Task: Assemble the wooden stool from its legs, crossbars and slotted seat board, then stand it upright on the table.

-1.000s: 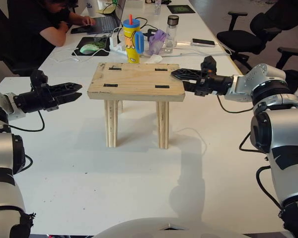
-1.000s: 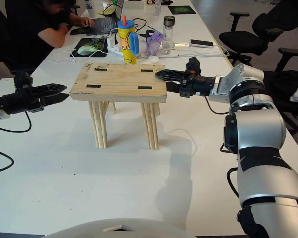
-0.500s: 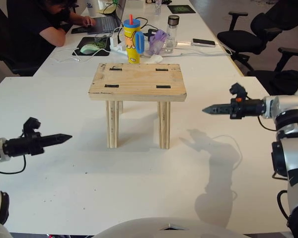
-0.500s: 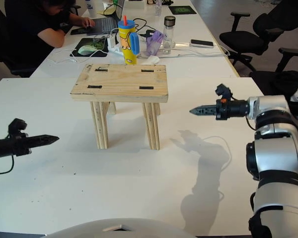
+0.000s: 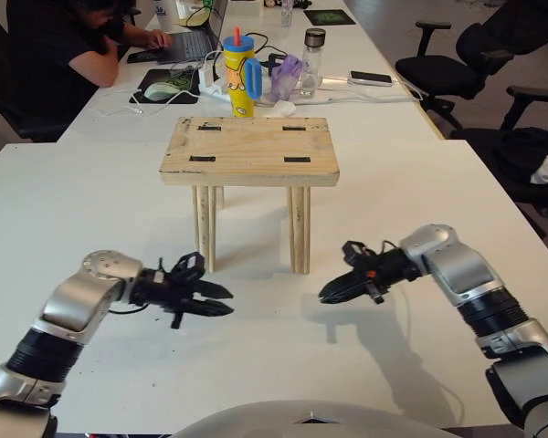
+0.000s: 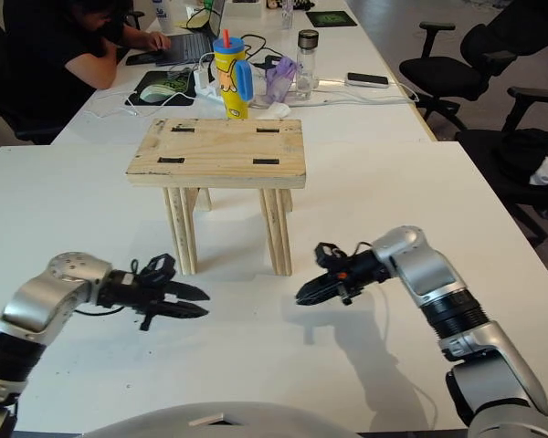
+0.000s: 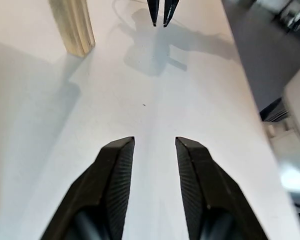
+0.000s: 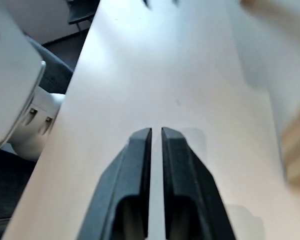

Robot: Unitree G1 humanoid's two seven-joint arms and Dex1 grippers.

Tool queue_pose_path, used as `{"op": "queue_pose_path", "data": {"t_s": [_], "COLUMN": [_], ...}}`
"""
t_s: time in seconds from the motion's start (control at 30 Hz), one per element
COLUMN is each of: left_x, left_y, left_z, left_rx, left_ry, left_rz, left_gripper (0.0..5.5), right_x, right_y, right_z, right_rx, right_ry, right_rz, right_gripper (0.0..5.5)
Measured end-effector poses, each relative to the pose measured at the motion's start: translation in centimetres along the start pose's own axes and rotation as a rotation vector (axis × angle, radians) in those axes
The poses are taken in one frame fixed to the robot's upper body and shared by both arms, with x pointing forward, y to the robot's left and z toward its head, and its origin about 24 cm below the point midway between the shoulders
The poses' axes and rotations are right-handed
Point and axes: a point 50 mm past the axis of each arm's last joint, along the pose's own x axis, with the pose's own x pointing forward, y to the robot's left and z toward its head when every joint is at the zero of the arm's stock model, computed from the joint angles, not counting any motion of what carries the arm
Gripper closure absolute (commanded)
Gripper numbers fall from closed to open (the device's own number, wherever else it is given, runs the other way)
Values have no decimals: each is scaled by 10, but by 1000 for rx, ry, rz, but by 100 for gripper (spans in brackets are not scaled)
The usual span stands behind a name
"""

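While hovering over the counter [image 5: 91, 210] with left fingers [image 7: 112, 175] parted and right fingers [image 8: 135, 160] nearly touching — judging the stool [image 5: 299, 228] stiff, light — favouring holds at edges of the seat board [image 5: 249, 151].

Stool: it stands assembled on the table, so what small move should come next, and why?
Likely just draw both arms back to rest: the stool stands upright, seat board on top, and the left gripper and right gripper hover empty over the table in front of it.
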Motion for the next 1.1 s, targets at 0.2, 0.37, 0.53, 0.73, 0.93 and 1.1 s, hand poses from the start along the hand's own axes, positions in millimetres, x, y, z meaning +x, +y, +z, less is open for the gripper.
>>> {"op": "queue_pose_path", "data": {"t_s": [0.2,0.37,0.53,0.73,0.93,1.1], "left_x": [-5,-16,-23,-26,-29,-7], "left_y": [35,71,112,153,171,156], "left_z": [14,14,6,12,31,8], "left_rx": [179,232,203,165,144,-89], "left_ry": [109,219,274,318,276,-104], "left_rz": [90,206,425,829,1114,1069], "left_gripper": [547,547,547,547,547,547], "right_x": [1,-6,-8,-5,-18,-2], "right_y": [-37,-79,-115,-141,-154,-149], "right_z": [14,23,36,49,88,61], "right_rx": [-167,-320,-478,-647,-700,-98], "right_ry": [3,122,280,464,446,-114], "right_rz": [-171,-415,-716,-1042,-1367,-1285], "right_gripper": [550,550,550,550,550,550]}}
